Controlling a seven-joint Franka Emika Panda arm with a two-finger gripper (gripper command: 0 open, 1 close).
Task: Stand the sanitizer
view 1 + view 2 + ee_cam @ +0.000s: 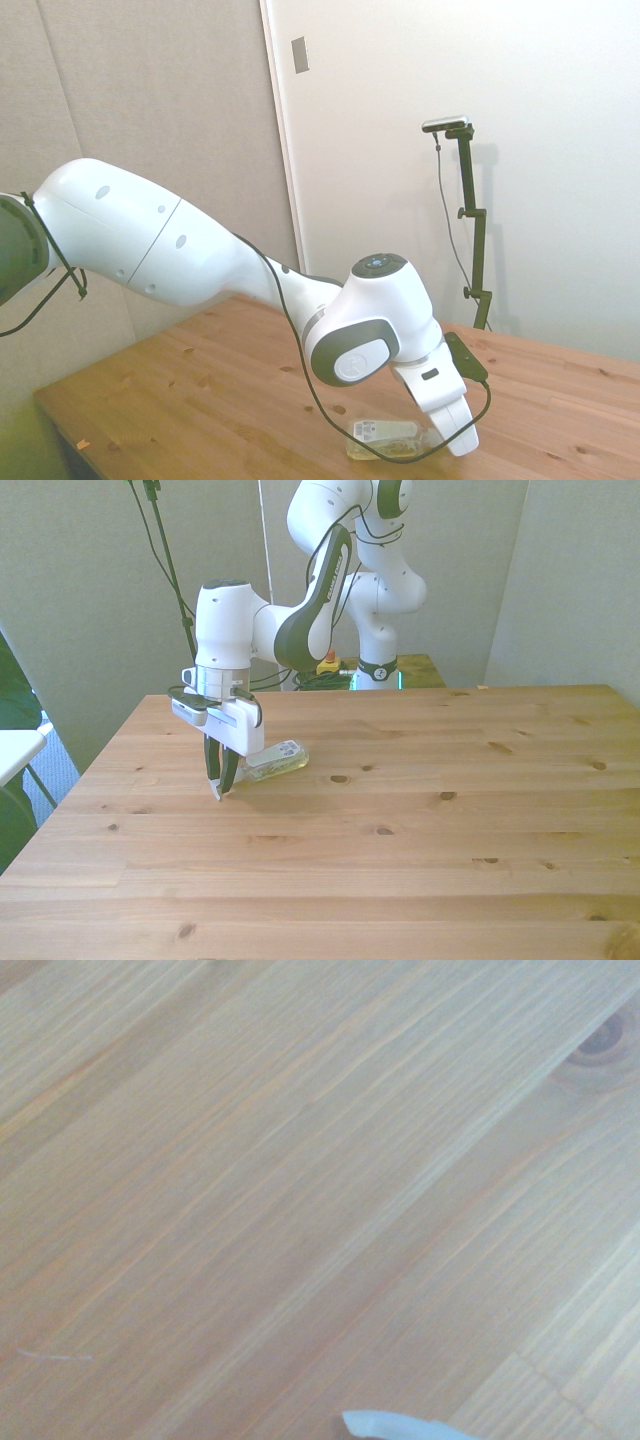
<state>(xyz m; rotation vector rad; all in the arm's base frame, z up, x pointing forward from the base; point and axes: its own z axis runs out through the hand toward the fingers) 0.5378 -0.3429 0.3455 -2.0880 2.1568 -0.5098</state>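
The sanitizer lies on its side on the wooden table, toward the front view's left; it is a small clear bottle of pale yellow liquid with a white label. From the side its body rests flat on the wood. My gripper points down at its pump end, with the tips almost on the table. The fingers stand close together on the pump end, which they hide. In the wrist view a white sliver of the nozzle shows against blurred wood.
A black cable hangs from the wrist and loops down beside the bottle. The table's edge runs close by on the front view's left. Bare wood stretches toward the front view's right and the camera.
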